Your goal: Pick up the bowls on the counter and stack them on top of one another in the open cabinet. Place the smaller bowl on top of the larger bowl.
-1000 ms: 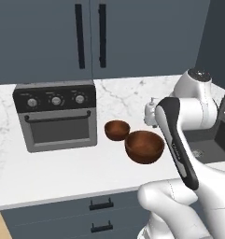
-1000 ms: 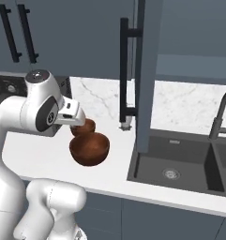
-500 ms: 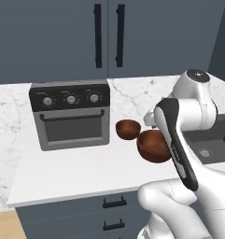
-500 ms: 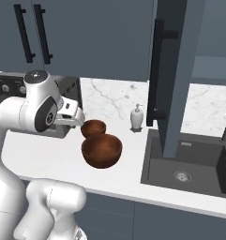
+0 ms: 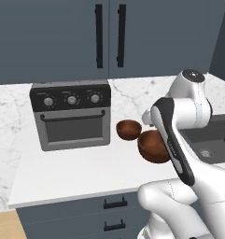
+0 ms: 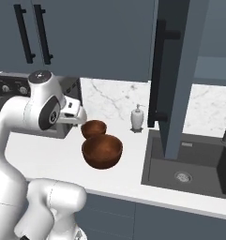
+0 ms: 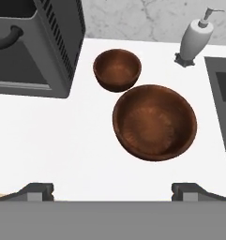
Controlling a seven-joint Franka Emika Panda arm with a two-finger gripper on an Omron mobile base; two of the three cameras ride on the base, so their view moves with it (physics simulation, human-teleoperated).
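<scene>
Two reddish-brown wooden bowls sit side by side on the white marble counter [image 7: 53,136]. The smaller bowl [image 7: 117,69] lies just behind the larger bowl [image 7: 154,121], almost touching it. My gripper [image 7: 115,192] hovers above them, open and holding nothing, with its fingertips [image 7: 37,190] spread wide. From the base, the smaller bowl [image 5: 128,129] [image 6: 94,128] and the larger bowl [image 5: 151,145] [image 6: 102,151] stand in front of my arm. The open cabinet's door [image 6: 173,79] swings out over the sink, its long black handle [image 6: 157,70] facing me.
A dark toaster oven [image 5: 71,119] [image 7: 34,42] stands left of the bowls. A white soap dispenser [image 6: 137,119] [image 7: 194,40] sits by the backsplash, beside the dark sink [image 6: 189,164]. The double-door cabinet [image 5: 109,37] hangs above the oven.
The base has driven, so the whole scene has slid to the right in both base views. The bowls rest in the same spots on the counter, and the arm has shifted slightly.
</scene>
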